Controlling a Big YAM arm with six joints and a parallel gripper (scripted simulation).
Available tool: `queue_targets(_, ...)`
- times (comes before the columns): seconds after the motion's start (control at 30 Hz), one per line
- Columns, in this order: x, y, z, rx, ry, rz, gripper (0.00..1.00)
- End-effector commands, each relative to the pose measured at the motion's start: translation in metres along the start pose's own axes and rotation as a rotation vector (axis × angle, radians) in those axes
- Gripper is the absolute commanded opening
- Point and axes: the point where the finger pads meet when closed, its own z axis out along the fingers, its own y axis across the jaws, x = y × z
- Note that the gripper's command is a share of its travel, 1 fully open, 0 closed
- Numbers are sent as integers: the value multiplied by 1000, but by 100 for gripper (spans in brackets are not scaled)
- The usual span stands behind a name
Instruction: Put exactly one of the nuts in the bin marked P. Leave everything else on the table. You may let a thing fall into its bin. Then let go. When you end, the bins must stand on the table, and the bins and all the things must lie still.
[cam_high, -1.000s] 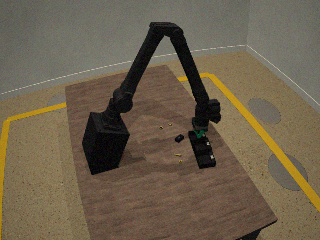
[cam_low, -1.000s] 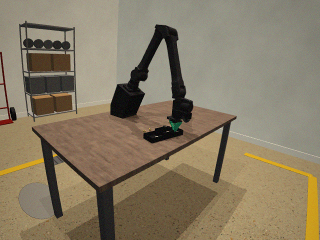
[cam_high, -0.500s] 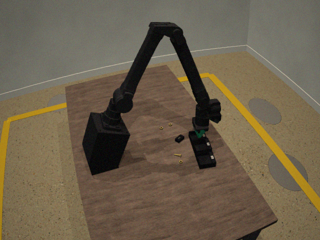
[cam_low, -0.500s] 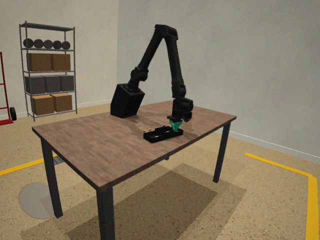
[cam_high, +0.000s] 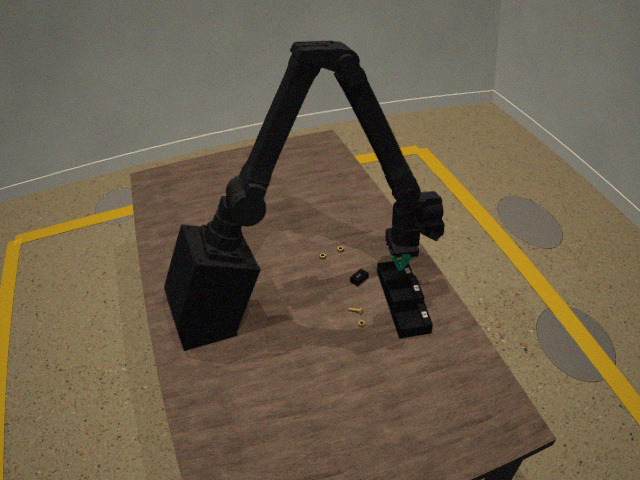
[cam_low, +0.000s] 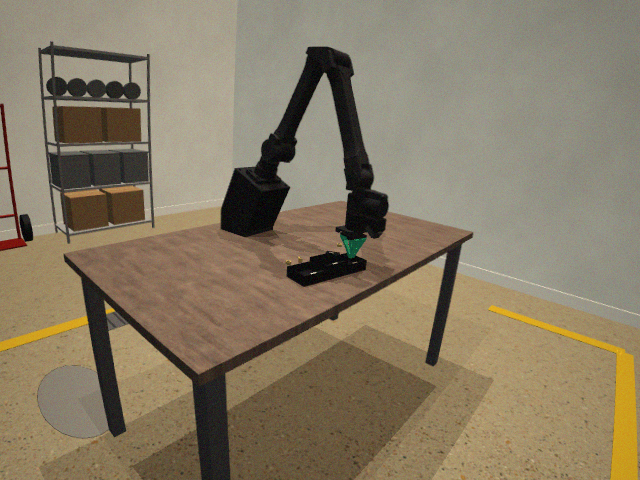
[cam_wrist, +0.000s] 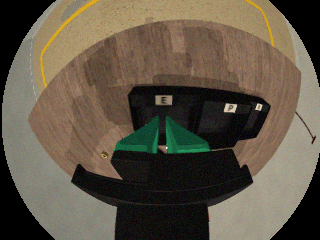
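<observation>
Claw (cam_high: 400, 267) (cam_low: 352, 256) (cam_wrist: 162, 118) narrow, and there's nothing in its grip as it points down at the bin marked E (cam_high: 383, 274) (cam_low: 358, 265) (cam_wrist: 133, 111)! Wrong mouth for a delivery, as the goal is the bin marked P (cam_high: 406, 296) (cam_low: 331, 271) (cam_wrist: 214, 121), next door in the middle of the row.

And where are the nuts? One nut (cam_high: 340, 249) (cam_low: 339, 244) (cam_wrist: 104, 155) lies loose on the desk (cam_high: 289, 387) (cam_low: 206, 299) (cam_wrist: 100, 70), a second nut (cam_high: 322, 255) just beside it, while a third nut (cam_high: 361, 323) sits near the bolt (cam_high: 355, 310). That spacing should let the fingers take a single one. The dark block (cam_high: 359, 277) lies apart, and it and the bolt are there to be left alone.

Can P's floor be read? No, too dark to tell whether a nut is already inside! If none is, the sensible play is lift clear, fetch one, release over P. Stay low and those tips could nudge E's wall, shifting bins that must finish standing still.
</observation>
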Motion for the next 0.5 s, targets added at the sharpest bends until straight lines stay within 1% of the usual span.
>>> queue_targets(0.0,-4,-2,-16,1,-18,8,9)
queue_targets(0.17,-3,-4,-22,2,-18,8,9)
queue_targets(0.23,8,-6,-7,6,20,8,9)
queue_targets(0.4,5,-5,-6,3,5,5,9)
queue_targets(0.43,-1,-4,-25,2,-18,3,9)
queue_targets(0.47,-1,-5,-29,2,-18,3,9)
